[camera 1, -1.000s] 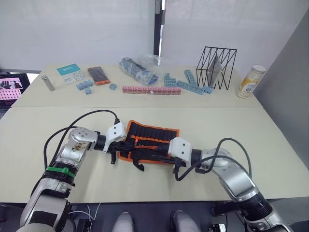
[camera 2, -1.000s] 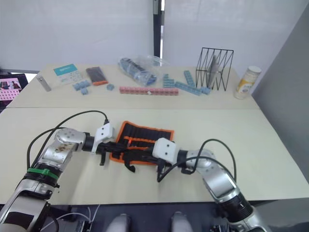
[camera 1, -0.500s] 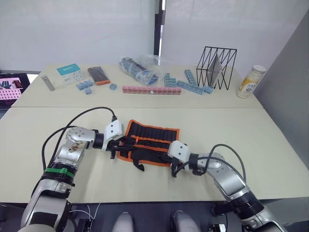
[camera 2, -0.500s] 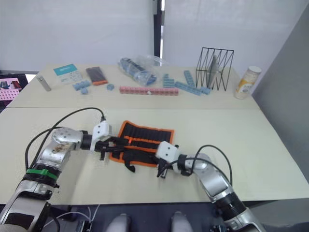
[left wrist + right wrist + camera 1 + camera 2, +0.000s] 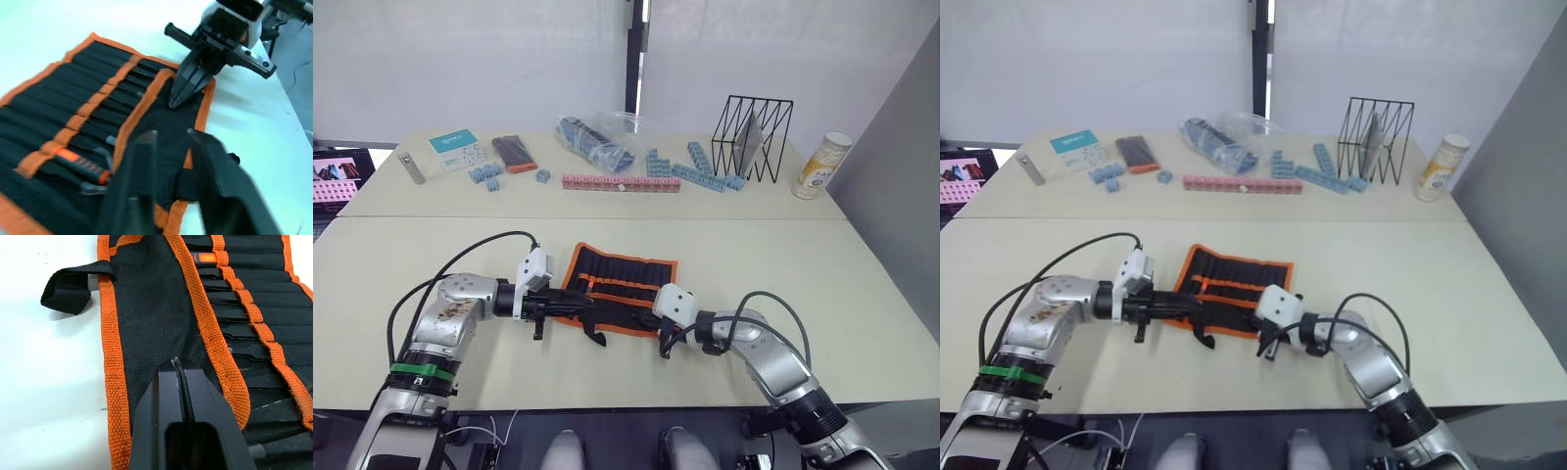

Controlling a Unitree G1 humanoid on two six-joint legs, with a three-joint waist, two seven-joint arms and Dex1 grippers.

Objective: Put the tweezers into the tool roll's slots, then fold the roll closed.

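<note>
left claw [image 5: 168, 147] hangs open at the near-left corner of the tool roll [image 5: 622, 285], holding nothing. the roll lies unfolded mid-bench [image 5: 862, 294], the tweezers [image 5: 230, 330] already tucked in the slots [image 5: 93, 105]. right claw [image 5: 180, 377] sits closed, tips on the roll's near flap, nothing visibly pinched. slotting looks done; folding is barely begun.

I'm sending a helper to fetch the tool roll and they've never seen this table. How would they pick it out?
On the near table, between the two grippers, lies the tool roll: a flat black fabric rectangle, opened out. Orange edging, a row of narrow slots and a black strap set it apart from the smaller black-and-orange case at the far edge.
</note>
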